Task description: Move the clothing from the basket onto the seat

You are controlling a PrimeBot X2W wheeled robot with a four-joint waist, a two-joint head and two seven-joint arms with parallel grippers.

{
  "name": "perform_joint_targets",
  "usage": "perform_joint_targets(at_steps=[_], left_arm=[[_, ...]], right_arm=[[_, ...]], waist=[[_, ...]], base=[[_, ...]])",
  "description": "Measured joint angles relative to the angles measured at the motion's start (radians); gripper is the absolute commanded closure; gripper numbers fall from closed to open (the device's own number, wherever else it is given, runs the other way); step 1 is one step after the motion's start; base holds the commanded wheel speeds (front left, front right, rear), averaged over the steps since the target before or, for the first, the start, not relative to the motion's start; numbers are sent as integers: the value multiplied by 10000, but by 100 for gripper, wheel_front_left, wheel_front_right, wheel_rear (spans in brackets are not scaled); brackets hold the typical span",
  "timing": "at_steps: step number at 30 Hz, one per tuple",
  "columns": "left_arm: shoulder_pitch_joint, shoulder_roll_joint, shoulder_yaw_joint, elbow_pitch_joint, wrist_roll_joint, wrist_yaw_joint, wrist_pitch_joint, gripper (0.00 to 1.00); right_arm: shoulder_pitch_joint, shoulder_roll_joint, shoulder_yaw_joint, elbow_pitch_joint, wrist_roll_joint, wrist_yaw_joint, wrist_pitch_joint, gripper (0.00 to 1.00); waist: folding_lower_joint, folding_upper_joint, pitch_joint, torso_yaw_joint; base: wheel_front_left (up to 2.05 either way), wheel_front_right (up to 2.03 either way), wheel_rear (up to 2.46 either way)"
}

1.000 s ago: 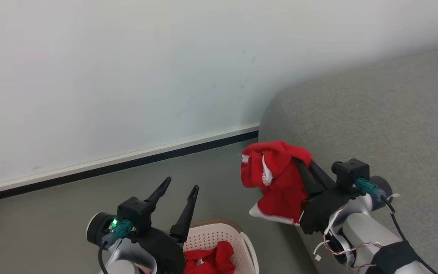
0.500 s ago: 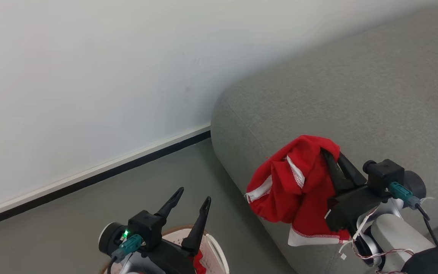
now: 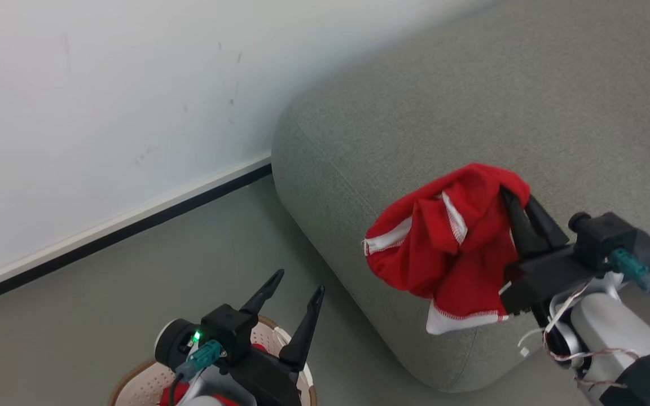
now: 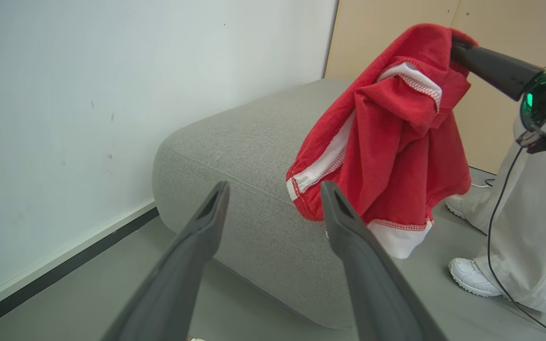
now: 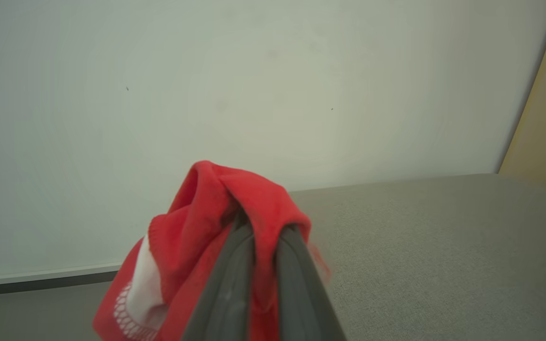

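A red garment of the clothing (image 3: 449, 242) with white stripe trim hangs from my right gripper (image 3: 514, 194), which is shut on its top fold, above the near rounded edge of the grey seat (image 3: 471, 113). In the right wrist view the clothing (image 5: 206, 227) drapes over my pinched right gripper (image 5: 263, 226). The left wrist view shows the clothing (image 4: 396, 137) dangling beside the seat (image 4: 254, 156). My left gripper (image 3: 293, 282) stands open and empty above the basket (image 3: 133, 383), whose cream rim peeks out at the bottom with a bit of red inside.
A white wall (image 3: 105, 113) with a dark baseboard (image 3: 122, 228) runs behind the grey floor (image 3: 133, 293). A person's white trouser leg and shoe (image 4: 474, 279) stand by the seat's far side, before a beige panel (image 4: 396, 33).
The camera has turned, bringing more of the seat into view. My right gripper has carried the red garment up and over the seat's edge. The left gripper stays open over the basket.
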Motion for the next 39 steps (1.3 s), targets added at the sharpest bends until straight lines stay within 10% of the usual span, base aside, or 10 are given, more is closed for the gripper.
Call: perform_joint_targets(at_steps=[39], left_arm=[[-2604, 1294, 583, -2412, 780, 77, 1515, 0]], right_arm=[[-8728, -1277, -2313, 4986, 290, 627, 397, 100]], waist=[[2, 2, 4897, 1949]], base=[[0, 0, 0]])
